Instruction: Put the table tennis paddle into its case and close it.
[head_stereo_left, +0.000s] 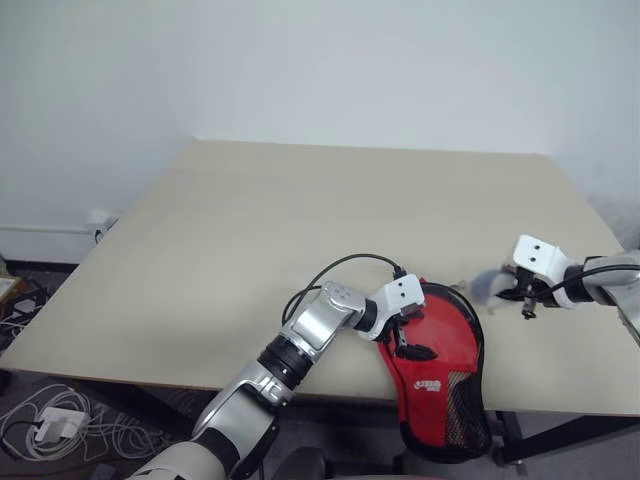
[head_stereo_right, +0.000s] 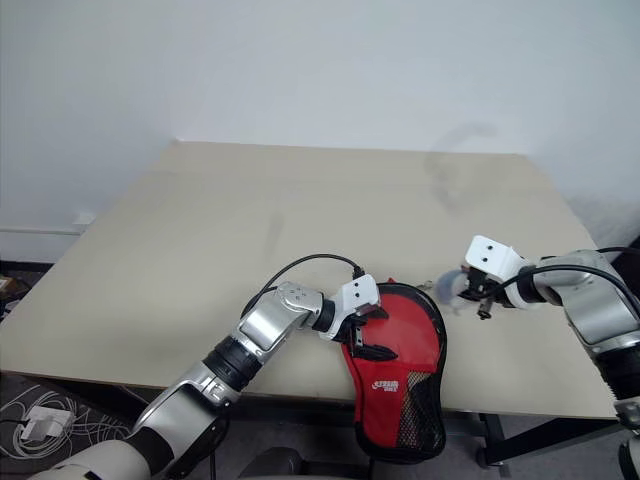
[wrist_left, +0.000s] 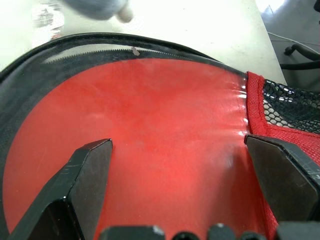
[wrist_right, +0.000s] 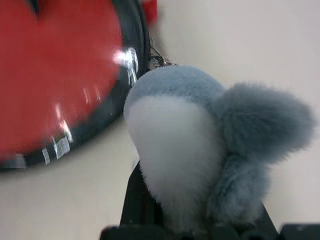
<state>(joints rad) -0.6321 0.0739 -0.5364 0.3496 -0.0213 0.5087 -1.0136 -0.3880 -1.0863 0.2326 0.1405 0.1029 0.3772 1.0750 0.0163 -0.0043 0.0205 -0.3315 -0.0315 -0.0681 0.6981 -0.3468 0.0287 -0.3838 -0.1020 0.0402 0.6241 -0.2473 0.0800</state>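
Where the case (head_stereo_left: 440, 370) overhangs the near edge of the table (head_stereo_left: 300, 220): I judge a hard tug could drag it off, since its mesh end hangs past the edge.
Head views, left gripper (head_stereo_left: 408, 342): spread wide over the round part of the case and gripping nothing; I can't tell whether it presses down. If it isn't pinning the case, the whole cover may slide toward the pull.
Head views, right gripper (head_stereo_left: 523, 298): just off the case's right rim, clamped tight on a small grey plush charm (head_stereo_left: 490, 285).
Left wrist view, risk: the zip (wrist_left: 100, 52) runs along the black rim with teeth showing. A sideways pull could jam it or bunch the trim.
Left wrist view, contents: between the two black fingers (wrist_left: 90, 175) lies a glossy red face. I think it is the table tennis paddle (wrist_left: 150, 130) seen through the clear side, so it sits inside the case, though the glare leaves me unsure.
Right wrist view, risk: the charm sits squeezed between the fingers, beside the case's rim. It seems to hang by a thin metal link, which could snap or slip under load.
Right wrist view, contents: red under shiny plastic, ringed by the black trim.
Task state: paddle apparently in; how far the zip is closed I cannot tell.
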